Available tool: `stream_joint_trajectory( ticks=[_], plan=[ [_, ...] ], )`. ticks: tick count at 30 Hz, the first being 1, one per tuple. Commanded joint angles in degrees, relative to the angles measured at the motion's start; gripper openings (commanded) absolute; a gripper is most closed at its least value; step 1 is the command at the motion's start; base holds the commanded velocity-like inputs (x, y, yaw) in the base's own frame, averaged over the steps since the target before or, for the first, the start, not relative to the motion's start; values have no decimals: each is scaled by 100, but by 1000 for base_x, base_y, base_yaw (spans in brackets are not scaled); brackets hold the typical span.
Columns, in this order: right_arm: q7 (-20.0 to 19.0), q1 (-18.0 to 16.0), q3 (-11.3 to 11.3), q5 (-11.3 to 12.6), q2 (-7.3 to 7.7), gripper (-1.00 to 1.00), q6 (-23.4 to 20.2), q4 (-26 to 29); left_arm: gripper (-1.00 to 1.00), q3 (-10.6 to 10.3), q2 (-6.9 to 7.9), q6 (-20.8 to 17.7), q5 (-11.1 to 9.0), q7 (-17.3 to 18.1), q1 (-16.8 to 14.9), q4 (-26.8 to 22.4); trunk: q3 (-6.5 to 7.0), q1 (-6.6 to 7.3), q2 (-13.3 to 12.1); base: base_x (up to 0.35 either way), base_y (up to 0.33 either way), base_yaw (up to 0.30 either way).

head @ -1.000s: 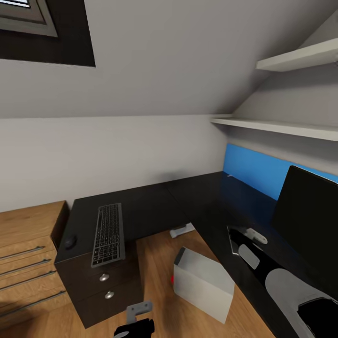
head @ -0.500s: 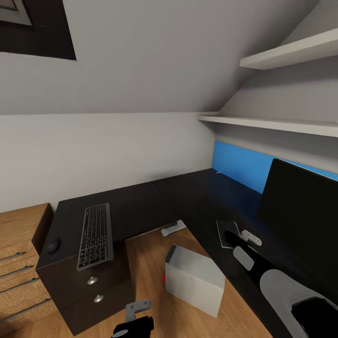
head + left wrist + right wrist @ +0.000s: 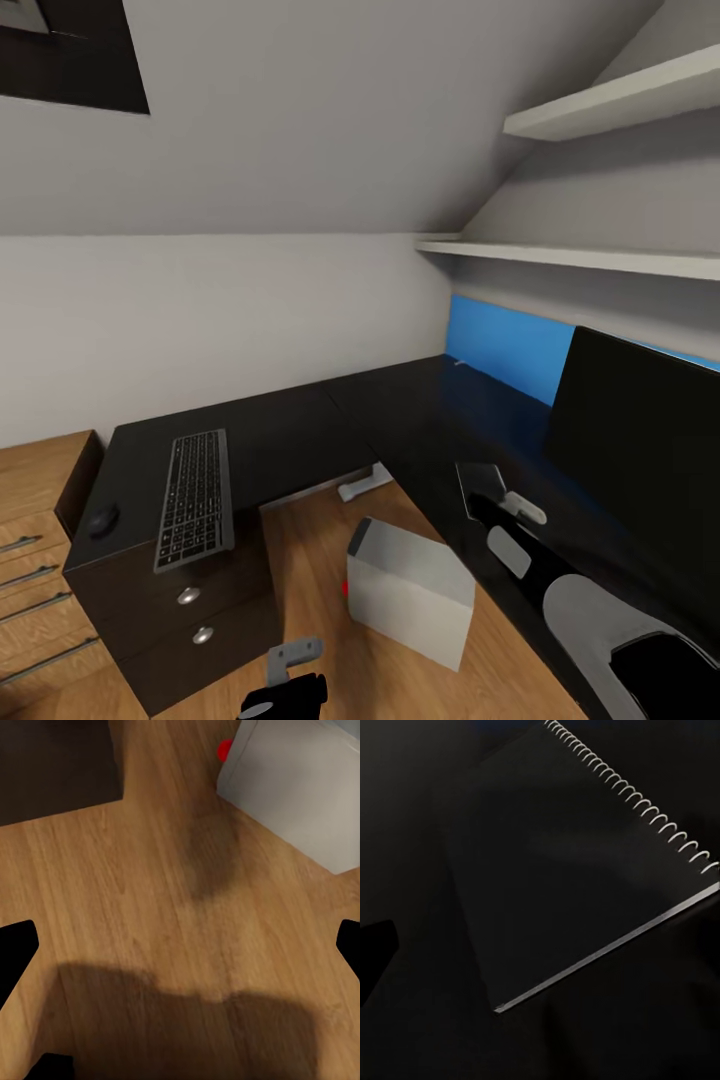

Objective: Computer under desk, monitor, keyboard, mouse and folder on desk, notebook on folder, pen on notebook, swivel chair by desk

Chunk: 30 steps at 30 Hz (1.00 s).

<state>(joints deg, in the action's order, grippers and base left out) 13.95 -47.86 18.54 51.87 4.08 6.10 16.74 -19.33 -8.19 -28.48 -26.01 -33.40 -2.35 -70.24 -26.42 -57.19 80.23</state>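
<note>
The view has swung rightward, sliding everything toward 9 o'clock. Keyboard point(image 3: 193, 498) and what looks like the mouse point(image 3: 103, 518) lie on the desk point(image 3: 300, 435), well apart from the monitor point(image 3: 640, 440) at 3 o'clock. The computer point(image 3: 410, 592) sits on the floor in the desk's nook. The spiral notebook point(image 3: 577, 877) awaits stacking. Both jaws stand wide, empty.
</note>
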Motion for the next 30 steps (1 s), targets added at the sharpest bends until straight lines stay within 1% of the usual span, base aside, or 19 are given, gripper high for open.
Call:
stream_joint_trajectory(
  ticks=[1, 3, 8, 10, 11, 14, 15, 16, 17, 18, 19, 24, 30],
  plan=[
    [28, -4, 50, 55, -2, 100, 23, 6, 100, -10, 2, -9, -53, -53, -5, -7, -25, -23, 45, 0, 0, -4],
    [33, -4, 56, -29, -11, 100, 23, 5, 100, -10, 2, -9, -56, -53, -7, -5, -61, -66, 126, 0, 0, -2],
    [43, -4, 61, -276, -27, 100, 32, 5, 100, -10, 6, -5, -54, -46, -8, 3, -61, -66, 126, 0, 0, 0],
    [46, -4, 61, -365, -45, 100, 36, 5, 100, -4, 27, -2, -57, -42, -7, 10, -61, -66, 126, 0, 0, 0],
    [73, -4, 67, -459, -76, 100, 39, 5, 100, 6, 70, -1, -59, -39, -6, 15, -61, -66, 126, 0, 0, 0],
    [247, -4, 79, -670, -136, 100, 40, 5, 100, 17, 107, 0, -61, -31, -9, 17, -61, -66, 126, 0, 0, 0],
    [600, -4, 85, -1004, -224, 100, 40, 5, 100, 22, 134, 2, -61, -28, -8, 18, -61, -66, 126, 0, 0, 0],
    [702, -4, 86, -1100, -252, 100, 40, 7, 100, 21, 139, 3, -62, -28, -7, 19, -61, -66, 126, 0, 0, 0],
    [901, -4, 86, -1296, -307, 100, 40, 9, 100, 19, 147, 5, -62, -27, -6, 19, -61, -66, 126, 0, 0, 0],
    [993, -4, 87, -1394, -333, 100, 40, 10, 100, 19, 149, 6, -62, -27, -7, 19, -61, -66, 126, 0, 0, 0],
    [1207, -4, 87, -1653, -385, 100, 39, 12, 100, 18, 154, 8, -62, -27, -6, 19, -61, -66, 126, 0, 0, 0],
    [1382, -4, 80, -1911, -428, 100, 40, 12, 100, 17, 158, 9, -62, -26, -5, 19, -61, -66, 126, 11, 0, 0],
    [1425, -4, 71, -1986, -436, 100, 35, 7, 100, 17, 160, 9, -62, -26, -7, 24, -61, -66, 126, 163, 0, 0]
  ],
)
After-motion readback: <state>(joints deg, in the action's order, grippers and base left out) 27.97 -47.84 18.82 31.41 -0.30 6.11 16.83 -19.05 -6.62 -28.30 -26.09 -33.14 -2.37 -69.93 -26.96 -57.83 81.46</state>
